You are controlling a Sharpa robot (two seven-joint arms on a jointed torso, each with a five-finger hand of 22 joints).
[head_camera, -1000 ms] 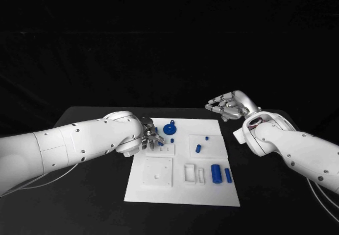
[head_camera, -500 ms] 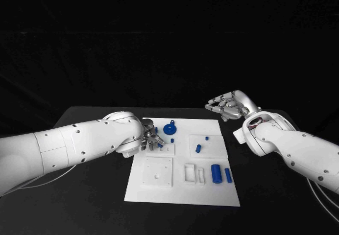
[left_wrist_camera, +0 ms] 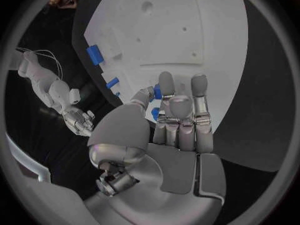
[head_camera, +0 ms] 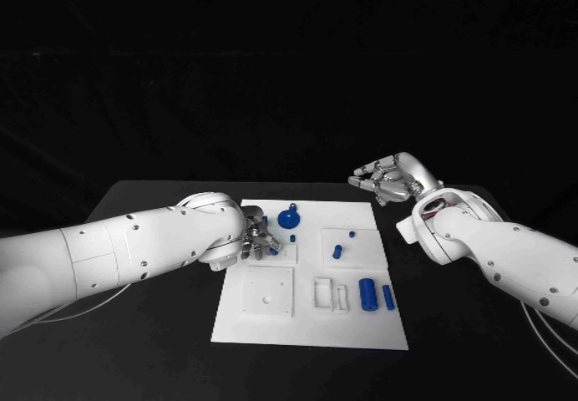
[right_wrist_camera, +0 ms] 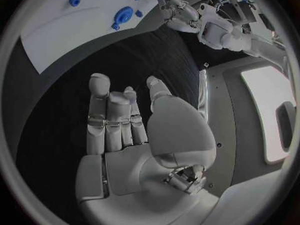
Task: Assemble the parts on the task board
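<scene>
Plainly the risk sat with the left hand [head_camera: 256, 240], which hovered low over the far-left part of the task board [head_camera: 313, 330]. In the left wrist view a small blue part [left_wrist_camera: 157, 91] showed just past its fingertips [left_wrist_camera: 166, 81], with a second blue bit by the thumb, but whether the hand pinched either one or merely touched it could not be told. If it held a peg loosely, the piece could tilt or drop before reaching its hole; if it held nothing, a careless lowering could knock the short pegs standing just beside its fingers.

Beyond those fingers stood a round blue gear-like part [head_camera: 291, 220] with a little knob, and farther toward the right hand lay two small pegs [head_camera: 338, 250] on a raised square. Two larger blue cylinders [head_camera: 368, 296] lay side by side at the board's near-right end, next to an open white slot [head_camera: 327, 294]. A raised white plate [head_camera: 270, 291] with small holes lay just below the left hand.

The right hand [head_camera: 387, 179] hung off the board's far-right corner, well apart from every part, fingers loosely curled and holding nothing, so it posed little danger.
</scene>
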